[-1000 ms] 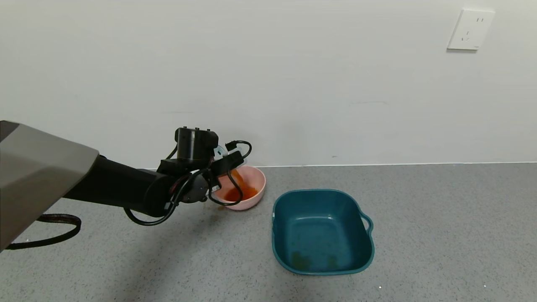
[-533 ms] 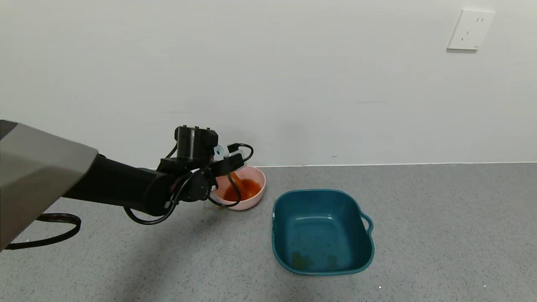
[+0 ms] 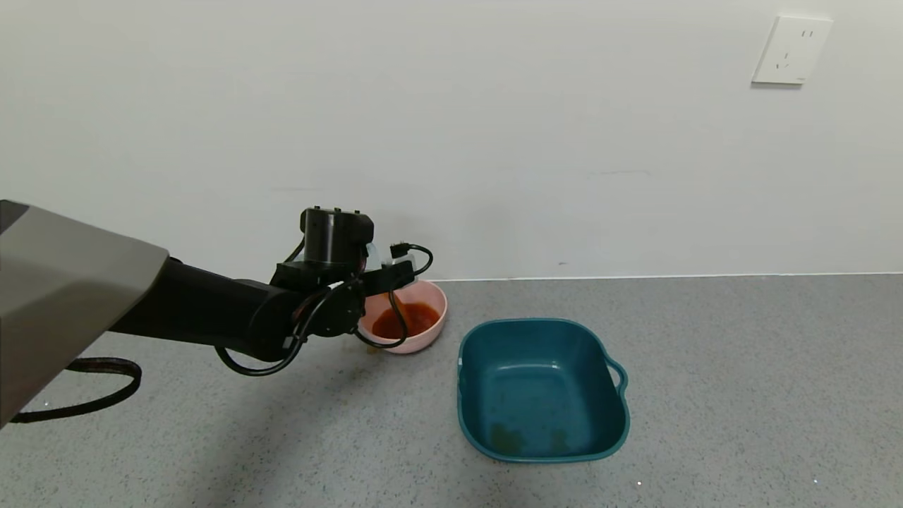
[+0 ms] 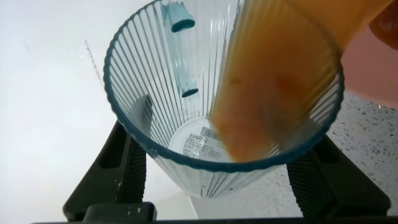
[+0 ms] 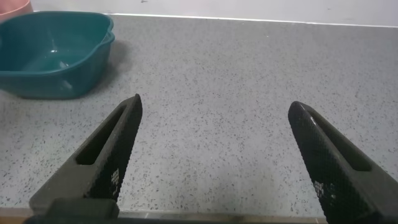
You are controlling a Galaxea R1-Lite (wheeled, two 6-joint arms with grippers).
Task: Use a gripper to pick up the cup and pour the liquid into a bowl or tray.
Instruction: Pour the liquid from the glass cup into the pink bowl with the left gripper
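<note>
I have the left gripper (image 3: 381, 271) closed on the ribbed cup (image 4: 224, 93), tipped over the pink bowl's (image 3: 432, 331) near rim. Red-brown liquid (image 3: 405, 319) pools in the bowl, and a thick stream still runs out of the cup, so I judge the pour still under way. Next: hold until drained, then right it. My right gripper (image 5: 214, 155) hangs open beside the teal tub (image 3: 543, 388).

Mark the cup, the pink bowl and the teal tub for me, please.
cup (image 4: 186, 81): left wrist view, on its ribbed inner wall.
pink bowl (image 3: 432, 324): head view, on its outer wall, right side.
teal tub (image 3: 543, 451): head view, on its near rim.
</note>
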